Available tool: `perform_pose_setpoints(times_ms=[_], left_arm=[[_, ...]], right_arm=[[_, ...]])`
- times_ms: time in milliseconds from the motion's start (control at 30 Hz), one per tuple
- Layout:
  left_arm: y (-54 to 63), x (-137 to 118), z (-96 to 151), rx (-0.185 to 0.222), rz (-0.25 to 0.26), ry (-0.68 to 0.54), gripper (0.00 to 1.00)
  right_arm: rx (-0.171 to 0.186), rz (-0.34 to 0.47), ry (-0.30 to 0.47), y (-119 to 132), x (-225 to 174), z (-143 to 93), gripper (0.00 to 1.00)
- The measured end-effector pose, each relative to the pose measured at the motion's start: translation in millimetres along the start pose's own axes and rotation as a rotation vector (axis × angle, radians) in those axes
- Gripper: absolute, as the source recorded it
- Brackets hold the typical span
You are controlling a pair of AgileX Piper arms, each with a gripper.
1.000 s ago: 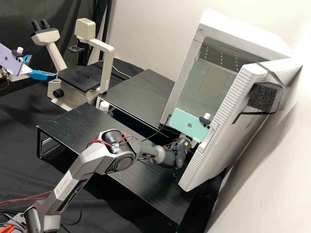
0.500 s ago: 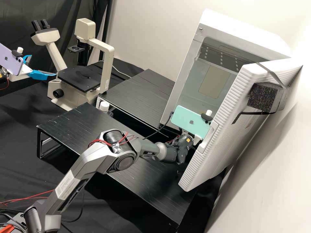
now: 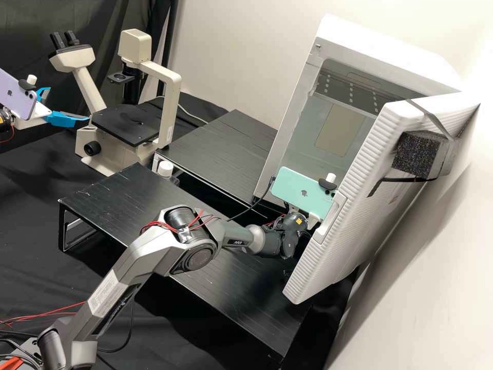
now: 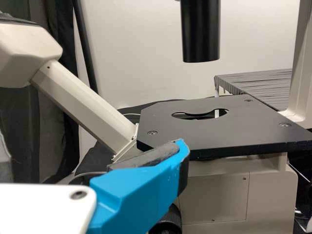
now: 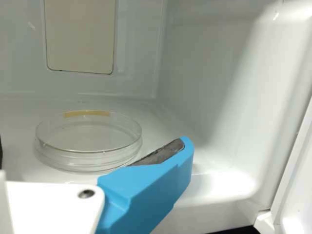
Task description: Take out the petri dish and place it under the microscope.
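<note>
From well back, our high view looks forward and down over the cream, black-staged microscope (image 3: 170,103) and the open white cabinet (image 3: 390,54) with a ribbed door (image 3: 354,221). Close up, our left wrist view faces the same microscope; our right faces the cabinet's interior, which the high view shares.

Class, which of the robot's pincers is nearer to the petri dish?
Right. The right pincer is close to the petri dish in the white cabinet; the left pincer is beside the microscope.
</note>
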Motion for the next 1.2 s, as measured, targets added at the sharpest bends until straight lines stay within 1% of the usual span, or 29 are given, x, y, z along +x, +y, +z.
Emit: perform_pose_setpoints(times_ms=[100, 467, 700, 733, 867, 1200], left_arm=[[0.0, 0, 0, 0.0, 0.0, 0.0, 1.0], [0.0, 0, 0, 0.0, 0.0, 0.0, 1.0], [0.0, 0, 0, 0.0, 0.0, 0.0, 1.0], [0.0, 0, 0, 0.0, 0.0, 0.0, 1.0], [0.0, 0, 0, 0.0, 0.0, 0.0, 1.0], [0.0, 0, 0, 0.0, 0.0, 0.0, 1.0]], right_arm=[[-0.002, -0.006, -0.014, -1, 2, -1, 1.0], [-0.012, -0.003, -0.021, 1, 6, -5, 1.0], [-0.015, -0.016, -0.028, -4, 10, -9, 1.0], [-0.015, -0.017, -0.025, -5, 11, -10, 0.0], [-0.012, -0.027, -0.03, -10, 14, -6, 0.0], [-0.003, -0.027, -0.035, -12, 17, -3, 0.0]])
